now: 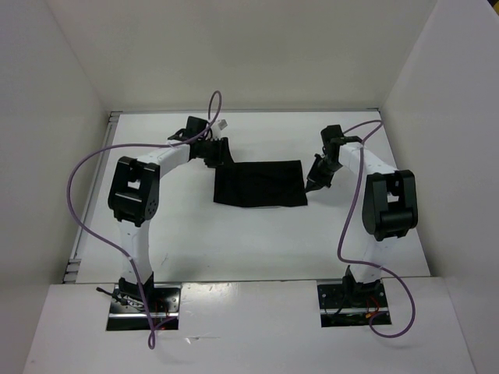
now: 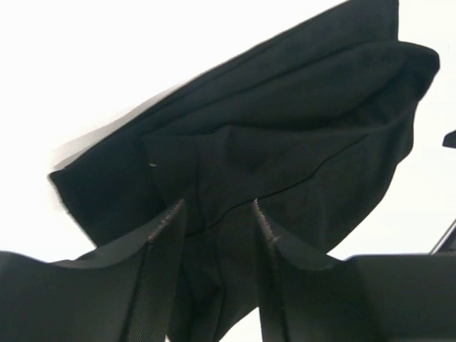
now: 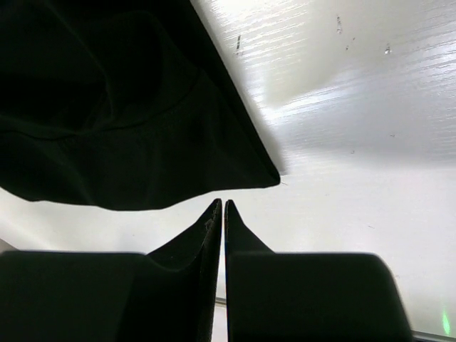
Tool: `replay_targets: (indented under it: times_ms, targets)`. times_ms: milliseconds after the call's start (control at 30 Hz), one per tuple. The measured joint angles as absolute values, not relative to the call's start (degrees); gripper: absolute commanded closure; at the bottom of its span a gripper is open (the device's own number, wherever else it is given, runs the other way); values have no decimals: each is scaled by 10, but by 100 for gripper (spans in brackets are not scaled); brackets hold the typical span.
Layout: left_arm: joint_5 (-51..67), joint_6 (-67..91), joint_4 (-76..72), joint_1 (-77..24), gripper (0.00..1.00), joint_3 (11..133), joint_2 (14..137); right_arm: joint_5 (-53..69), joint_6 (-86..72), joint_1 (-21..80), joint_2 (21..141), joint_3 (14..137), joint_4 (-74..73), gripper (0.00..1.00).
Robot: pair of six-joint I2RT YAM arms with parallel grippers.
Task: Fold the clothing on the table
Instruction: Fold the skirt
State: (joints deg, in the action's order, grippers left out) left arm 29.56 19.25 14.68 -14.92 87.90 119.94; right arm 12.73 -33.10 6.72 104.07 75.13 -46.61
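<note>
Black clothing (image 1: 260, 183), folded to a flat, wide rectangle, lies on the white table (image 1: 195, 241) in its far half, midway between the two arms. Its long edges run left to right. At its far left corner the left tool's black fingers reach over the fabric.

Left wrist view: the left tool's two fingers (image 2: 162, 231) stand moderately apart with the black fabric below them and nothing in the gap between them. The rest of the cloth spreads away beyond the tips in soft layers.

Right wrist view: the right tool (image 3: 222, 203) is narrow, its fingers (image 3: 203, 235) drawn almost together with only a thin slit between them and nothing in it. The near corner of the cloth lies just beyond the tips, apart from them, over bare glossy table. In the overhead view this tool sits just beside the garment's right edge.

A purple cable (image 1: 78, 175) loops along each arm.
</note>
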Motion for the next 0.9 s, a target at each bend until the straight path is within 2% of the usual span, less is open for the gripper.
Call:
replay_targets:
  times_ms: [200, 667, 833, 900]
  targets:
    - [297, 192, 145, -161, 52, 879, 1202, 127, -327, 61, 1041, 751, -468, 91]
    - [213, 193, 143, -167, 52, 876, 1201, 127, -321, 57, 1041, 751, -472, 91]
    - [197, 193, 143, -167, 54, 869, 1201, 127, -320, 57, 1041, 751, -472, 91]
    - [196, 193, 143, -168, 59, 869, 1201, 127, -320, 57, 1041, 751, -473, 91]
